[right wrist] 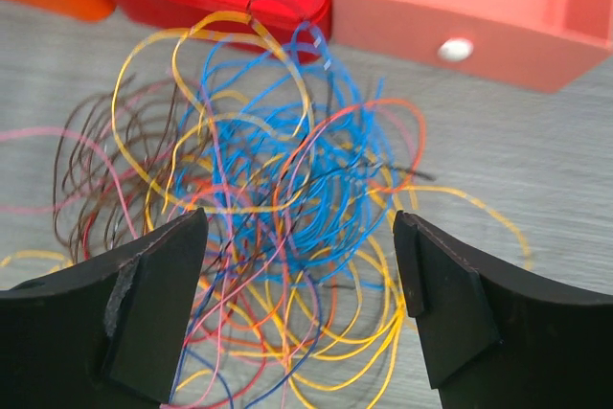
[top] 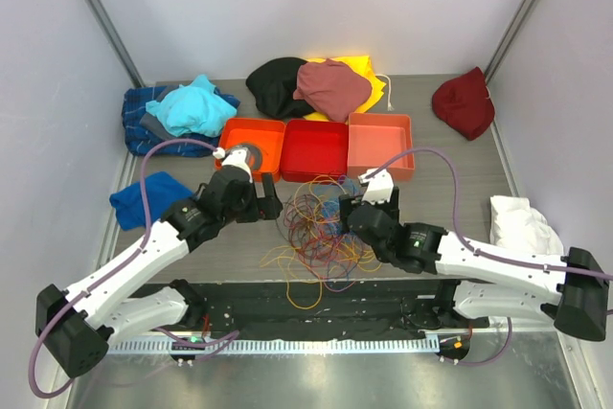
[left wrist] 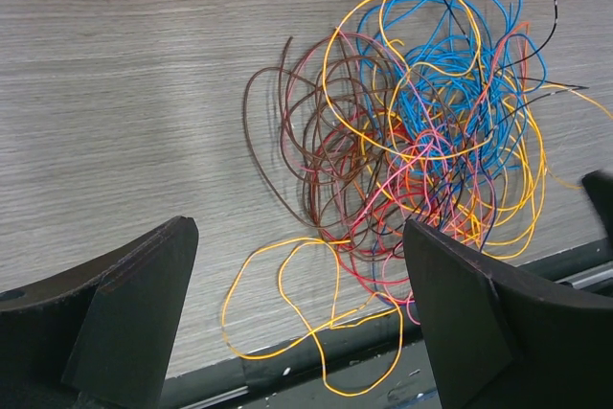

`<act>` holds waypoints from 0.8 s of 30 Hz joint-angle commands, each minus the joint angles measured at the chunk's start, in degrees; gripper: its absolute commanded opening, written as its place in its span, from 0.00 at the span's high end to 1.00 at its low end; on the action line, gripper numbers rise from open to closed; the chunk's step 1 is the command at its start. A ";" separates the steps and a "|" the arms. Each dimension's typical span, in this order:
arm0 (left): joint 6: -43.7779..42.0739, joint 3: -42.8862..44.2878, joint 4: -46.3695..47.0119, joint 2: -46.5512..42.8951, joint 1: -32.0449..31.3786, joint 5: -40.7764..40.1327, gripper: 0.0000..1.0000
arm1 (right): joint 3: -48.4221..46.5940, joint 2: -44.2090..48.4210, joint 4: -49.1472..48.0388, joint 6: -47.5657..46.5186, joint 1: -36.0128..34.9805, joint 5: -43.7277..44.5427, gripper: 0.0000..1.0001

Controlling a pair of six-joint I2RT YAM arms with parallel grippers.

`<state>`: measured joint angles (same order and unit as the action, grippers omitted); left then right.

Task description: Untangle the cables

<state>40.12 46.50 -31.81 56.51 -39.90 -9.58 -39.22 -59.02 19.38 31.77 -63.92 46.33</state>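
Note:
The cables (top: 318,233) lie in one loose tangle of orange, yellow, blue, red, brown and purple wires on the table between both arms. In the left wrist view the cables (left wrist: 421,150) fill the upper right, with a yellow loop trailing over the table's near edge. My left gripper (top: 269,200) is open and empty just left of the tangle, its left gripper jaws (left wrist: 302,308) wide apart above the yellow loop. My right gripper (top: 347,208) is open and empty at the tangle's right side; in its own view the cables (right wrist: 287,198) lie between and beyond the right gripper jaws (right wrist: 300,275).
Three bins stand behind the tangle: orange (top: 251,144), red (top: 314,148) and salmon (top: 380,144). Clothes lie along the back: blue plaid and teal (top: 187,110), black (top: 273,83), maroon on yellow (top: 335,88), dark red (top: 465,101). A blue cloth (top: 144,198) lies left, a white one (top: 522,224) right.

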 commanded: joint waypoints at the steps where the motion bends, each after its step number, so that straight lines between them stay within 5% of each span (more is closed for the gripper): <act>1: 1.36 -0.45 3.51 -1.23 -0.09 0.00 0.06 | 2.04 -3.10 -1.36 4.43 -0.15 -6.60 0.15; 10: 2.42 -1.24 3.60 0.18 -0.09 1.23 0.06 | 8.28 5.39 0.83 18.05 -0.15 1.11 0.28; 16: 2.60 -1.94 4.74 0.09 -0.09 1.41 0.06 | 8.73 16.92 13.74 29.91 -0.15 7.55 0.28; 24: 4.00 -2.29 6.59 2.64 -0.09 3.78 0.06 | 10.13 17.37 23.16 42.40 -0.06 4.23 0.31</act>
<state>43.11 44.31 -28.47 58.17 -39.90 -7.64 -29.89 -40.80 36.88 64.40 -63.92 50.26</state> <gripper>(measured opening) 0.939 0.717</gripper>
